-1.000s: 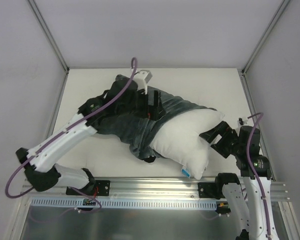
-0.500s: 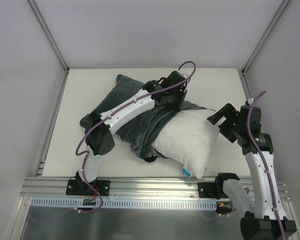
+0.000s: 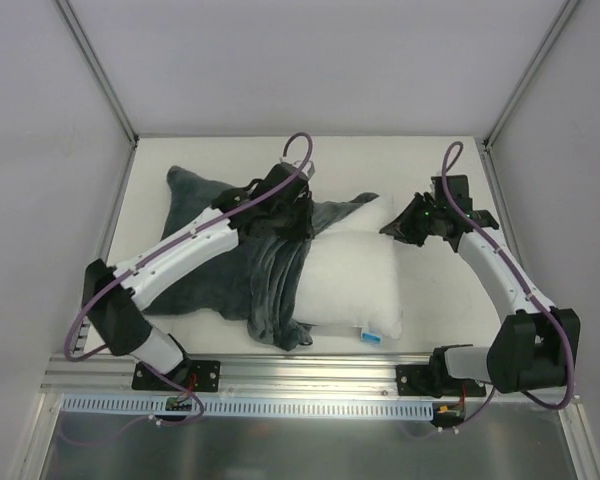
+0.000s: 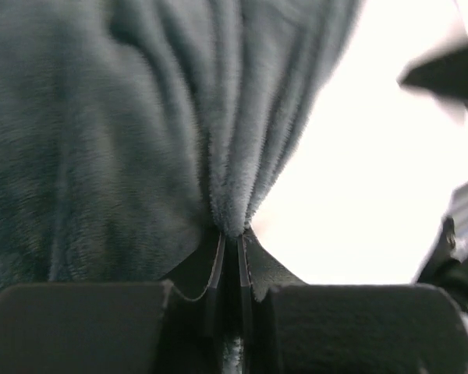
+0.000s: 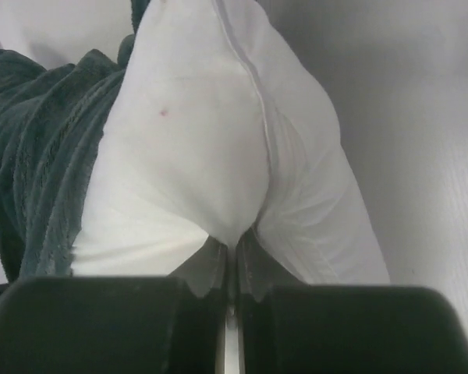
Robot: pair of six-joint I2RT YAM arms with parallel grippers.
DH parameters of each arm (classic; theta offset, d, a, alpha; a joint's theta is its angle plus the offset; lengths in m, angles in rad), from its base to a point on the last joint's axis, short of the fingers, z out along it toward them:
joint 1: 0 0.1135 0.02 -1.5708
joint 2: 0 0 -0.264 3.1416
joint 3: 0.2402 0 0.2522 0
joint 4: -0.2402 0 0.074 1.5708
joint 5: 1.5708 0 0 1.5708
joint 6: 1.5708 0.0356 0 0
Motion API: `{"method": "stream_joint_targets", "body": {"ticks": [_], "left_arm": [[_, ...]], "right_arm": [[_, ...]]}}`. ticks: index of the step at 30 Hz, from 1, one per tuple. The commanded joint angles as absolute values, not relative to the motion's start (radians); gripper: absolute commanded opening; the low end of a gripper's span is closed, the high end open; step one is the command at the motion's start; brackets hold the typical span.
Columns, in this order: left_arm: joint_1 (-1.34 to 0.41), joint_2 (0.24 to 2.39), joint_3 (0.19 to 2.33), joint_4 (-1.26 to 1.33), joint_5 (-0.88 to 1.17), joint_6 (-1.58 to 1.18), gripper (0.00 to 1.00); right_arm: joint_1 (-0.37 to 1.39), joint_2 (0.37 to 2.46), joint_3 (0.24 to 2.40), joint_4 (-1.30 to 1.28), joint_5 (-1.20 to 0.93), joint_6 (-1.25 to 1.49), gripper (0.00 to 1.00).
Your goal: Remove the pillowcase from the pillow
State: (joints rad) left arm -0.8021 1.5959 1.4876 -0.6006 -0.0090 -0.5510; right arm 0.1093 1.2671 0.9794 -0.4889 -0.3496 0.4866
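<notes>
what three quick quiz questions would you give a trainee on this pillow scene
1. True or false: the left gripper is shut on the pillowcase.
2. What does the right gripper pinch? A the pillow; B the pillowcase; C nothing.
3. Fill in: in the top view, the pillowcase covers the pillow's ____ end (left or right).
Key: 1 true; 2 A; 3 left.

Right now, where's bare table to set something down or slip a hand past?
Bare: far strip of the white table, behind the dark grey plush pillowcase and plump white pillow, plus the patch between pillow and right arm. Crowded: centre and near-left, under the left arm.
</notes>
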Motion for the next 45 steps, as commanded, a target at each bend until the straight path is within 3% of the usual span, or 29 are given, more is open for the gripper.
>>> {"method": "stream_joint_targets", "body": {"ticks": [1, 2, 5, 8, 15, 19, 24, 28, 29, 31, 32, 34, 35, 45], "left_arm": [[-0.845, 1.445, 1.399, -0.735, 0.023, -0.594, 0.00], [-0.844, 1.415, 1.411, -0.739, 0.029, -0.585, 0.17], [-0.832, 1.375, 1.494, -0.736, 0.017, -0.554, 0.86], [-0.789, 1.416, 1.606, -0.739, 0.018, -0.514, 0.96], [-0.732, 1.754, 1.925, -0.839, 0.012, -0.477, 0.96], [-0.738, 1.958, 2.107, -0.858, 0.090, -0.476, 0.96], [-0.755, 2.063, 2.146, -0.896, 0.120, -0.445, 0.93], [-0.752, 2.077, 2.099, -0.934, 0.061, -0.453, 0.71], [-0.752, 2.074, 2.089, -0.934, 0.057, -0.451, 0.59], [-0.750, 2.054, 2.066, -0.934, 0.038, -0.449, 0.47], [-0.746, 2.046, 2.056, -0.934, 0.032, -0.449, 0.34], [-0.733, 2.013, 2.020, -0.933, 0.025, -0.449, 0.22], [-0.717, 2.003, 2.005, -0.934, 0.025, -0.449, 0.03], [-0.626, 1.870, 1.830, -0.931, 0.006, -0.436, 0.00]], "right_arm": [[0.170, 1.328, 1.077, -0.396, -0.313, 0.442, 0.01], [0.214, 1.335, 1.083, -0.396, -0.298, 0.433, 0.01], [0.280, 1.315, 1.046, -0.355, -0.262, 0.425, 0.01], [0.337, 1.238, 0.950, -0.286, -0.236, 0.442, 0.01], [0.471, 1.114, 0.850, -0.259, -0.151, 0.422, 0.01], [0.509, 1.103, 0.864, -0.290, -0.121, 0.403, 0.01], [0.514, 1.091, 0.862, -0.318, -0.101, 0.390, 0.01], [0.514, 1.072, 0.851, -0.322, -0.080, 0.388, 0.01], [0.514, 1.066, 0.847, -0.328, -0.062, 0.388, 0.01], [0.509, 1.060, 0.839, -0.336, -0.038, 0.393, 0.01], [0.503, 1.054, 0.828, -0.351, -0.014, 0.400, 0.01], [0.465, 1.049, 0.815, -0.380, -0.006, 0.420, 0.01], [0.448, 1.046, 0.787, -0.400, -0.006, 0.426, 0.01], [0.212, 0.856, 0.615, -0.446, -0.054, 0.440, 0.01]]}}
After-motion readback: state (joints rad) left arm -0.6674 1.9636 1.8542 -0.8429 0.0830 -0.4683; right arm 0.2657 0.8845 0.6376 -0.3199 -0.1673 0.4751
